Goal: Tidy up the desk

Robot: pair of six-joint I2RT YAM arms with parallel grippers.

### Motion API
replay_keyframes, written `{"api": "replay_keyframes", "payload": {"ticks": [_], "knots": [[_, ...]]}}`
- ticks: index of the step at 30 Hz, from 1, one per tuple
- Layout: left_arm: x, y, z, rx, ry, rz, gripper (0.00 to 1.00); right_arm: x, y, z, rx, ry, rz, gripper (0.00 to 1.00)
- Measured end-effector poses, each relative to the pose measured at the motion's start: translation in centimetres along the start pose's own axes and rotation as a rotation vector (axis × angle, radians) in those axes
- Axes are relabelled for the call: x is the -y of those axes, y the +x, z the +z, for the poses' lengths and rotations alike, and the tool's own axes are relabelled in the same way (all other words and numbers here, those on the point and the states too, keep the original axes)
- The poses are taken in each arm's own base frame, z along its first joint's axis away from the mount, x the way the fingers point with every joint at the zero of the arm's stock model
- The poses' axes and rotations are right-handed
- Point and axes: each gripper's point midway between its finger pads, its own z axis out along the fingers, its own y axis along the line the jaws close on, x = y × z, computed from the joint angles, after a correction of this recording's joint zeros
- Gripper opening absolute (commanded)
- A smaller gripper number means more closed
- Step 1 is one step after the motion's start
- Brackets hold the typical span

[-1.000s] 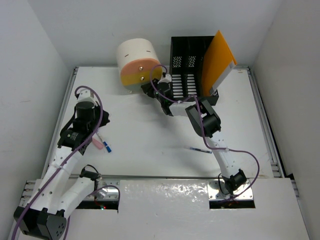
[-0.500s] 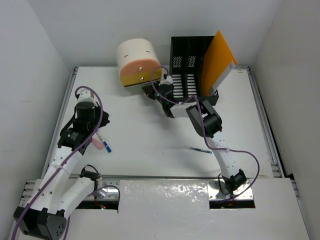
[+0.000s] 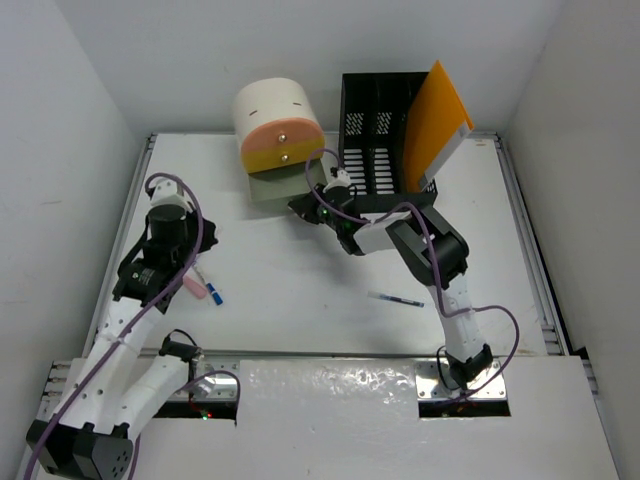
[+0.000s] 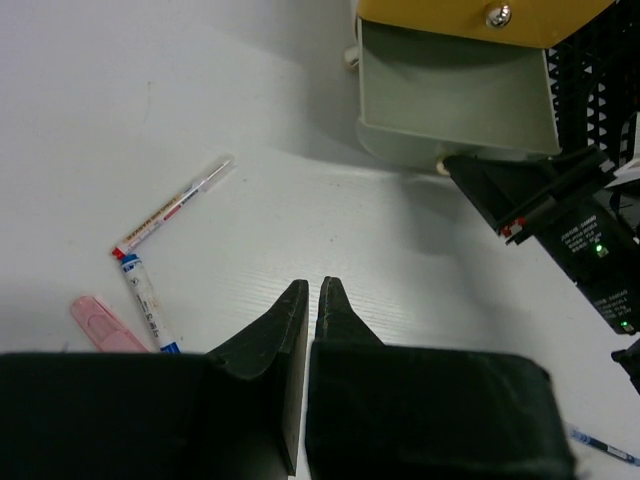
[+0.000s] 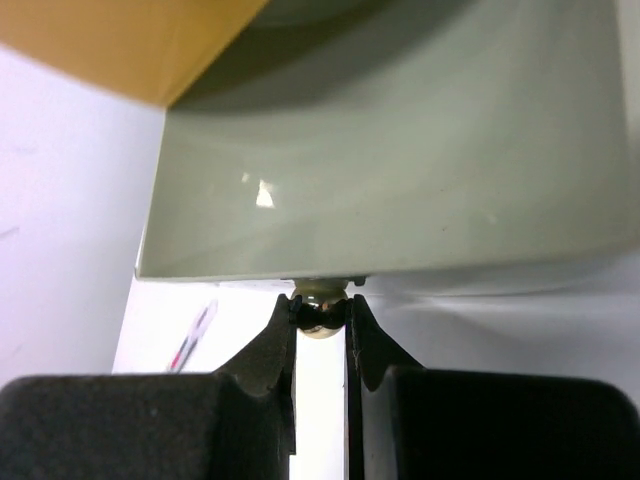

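The white desk (image 3: 300, 255) holds a rounded drawer unit (image 3: 272, 110) at the back. Its grey-green bottom drawer (image 3: 278, 188) is pulled out and looks empty, in the left wrist view (image 4: 455, 100) and the right wrist view (image 5: 400, 180). My right gripper (image 3: 312, 205) is shut on the drawer's small metal knob (image 5: 321, 312), one finger on each side. My left gripper (image 4: 310, 290) is shut and empty, held above the desk at the left (image 3: 170, 235).
A black mesh organizer (image 3: 385, 125) with an orange folder (image 3: 435, 120) stands at the back right, beside the drawer unit. Two pens (image 4: 170, 208) (image 4: 143, 295) and a pink eraser (image 4: 100, 320) lie at the left. A blue pen (image 3: 398, 298) lies mid-desk. A foil strip (image 3: 330, 385) lines the near edge.
My right gripper has moved toward the near side with the knob in it, and the grey-green drawer has slid out. The left arm has barely moved.
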Motion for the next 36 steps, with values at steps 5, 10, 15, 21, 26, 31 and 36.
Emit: {"api": "replay_keyframes", "payload": {"ticks": [5,10,15,21,26,31,36], "knots": [[0.1,-0.4,-0.3,0.027,0.011,-0.010,0.00,-0.4,1.9,-2.4,-0.064,0.003,-0.007,0.03],[0.2,-0.6,-0.5,0.039,0.016,-0.017,0.00,-1.0,3.5,-3.8,-0.119,-0.011,-0.019,0.45],[0.2,-0.8,-0.7,0.051,0.020,-0.025,0.00,-1.4,3.5,-5.9,-0.155,0.003,-0.092,0.57],[-0.5,-0.6,-0.7,0.058,-0.008,-0.021,0.00,-3.1,0.1,-9.6,-0.150,0.051,-0.268,0.60],[-1.0,-0.8,-0.6,0.070,-0.032,-0.003,0.00,-2.0,-1.9,-13.9,-0.217,0.203,-0.432,0.63],[-1.1,-0.9,-0.7,0.077,-0.035,0.009,0.00,1.3,-1.5,-18.2,-0.416,0.374,-0.575,0.64],[-1.0,-0.8,-0.7,0.073,-0.027,0.021,0.00,5.2,1.1,-23.3,-0.680,0.462,-0.662,0.65]]}}
